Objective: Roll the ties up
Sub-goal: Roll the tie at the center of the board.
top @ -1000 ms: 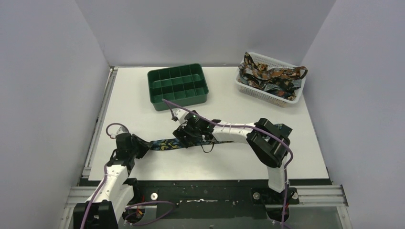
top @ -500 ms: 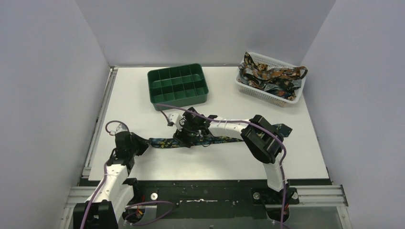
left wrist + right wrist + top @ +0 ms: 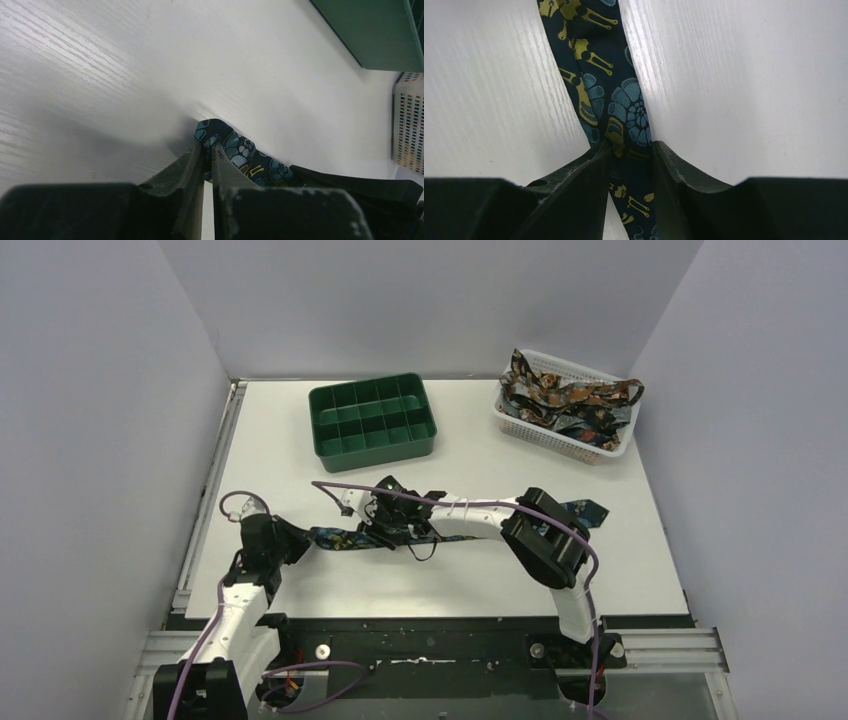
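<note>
Lying stretched at six o'clock on the white table (image 3: 300, 440), the navy blue-and-yellow patterned fabric necktie (image 3: 337, 538) is pinched at its nine-o'clock tip by the left gripper (image 3: 207, 146), the right gripper (image 3: 633, 150) clamped across it nearby.

Plain grey walls (image 3: 100, 390) enclose a white table (image 3: 470, 445).

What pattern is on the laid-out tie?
The tie is dark navy with blue flowers and yellow figures; clearest in right wrist view.
</note>
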Tool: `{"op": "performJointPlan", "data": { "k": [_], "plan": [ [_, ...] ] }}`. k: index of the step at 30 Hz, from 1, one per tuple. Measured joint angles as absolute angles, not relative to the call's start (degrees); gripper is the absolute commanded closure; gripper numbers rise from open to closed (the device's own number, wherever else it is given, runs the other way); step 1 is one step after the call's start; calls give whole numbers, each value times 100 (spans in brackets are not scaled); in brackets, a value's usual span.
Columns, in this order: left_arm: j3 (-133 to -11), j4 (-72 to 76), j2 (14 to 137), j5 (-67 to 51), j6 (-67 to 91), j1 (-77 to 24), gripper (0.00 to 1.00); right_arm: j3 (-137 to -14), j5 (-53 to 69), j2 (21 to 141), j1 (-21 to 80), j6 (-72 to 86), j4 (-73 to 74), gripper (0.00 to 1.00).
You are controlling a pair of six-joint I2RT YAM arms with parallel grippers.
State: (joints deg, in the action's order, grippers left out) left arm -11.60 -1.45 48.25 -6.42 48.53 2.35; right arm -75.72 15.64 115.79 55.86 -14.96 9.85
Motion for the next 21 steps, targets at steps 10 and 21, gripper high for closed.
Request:
{"op": "performJointPlan", "data": {
  "k": [10, 21],
  "plan": [
    [-1282, -593, 4637, -235, 4849, 235, 92, -7443, 1411, 11559, 5629, -1323, 779, 62],
    [-1249, -735, 4394, -176, 4934, 237, 86, -7091, 1433, 11356, 5642, -1046, 539, 50]
  ]
}}
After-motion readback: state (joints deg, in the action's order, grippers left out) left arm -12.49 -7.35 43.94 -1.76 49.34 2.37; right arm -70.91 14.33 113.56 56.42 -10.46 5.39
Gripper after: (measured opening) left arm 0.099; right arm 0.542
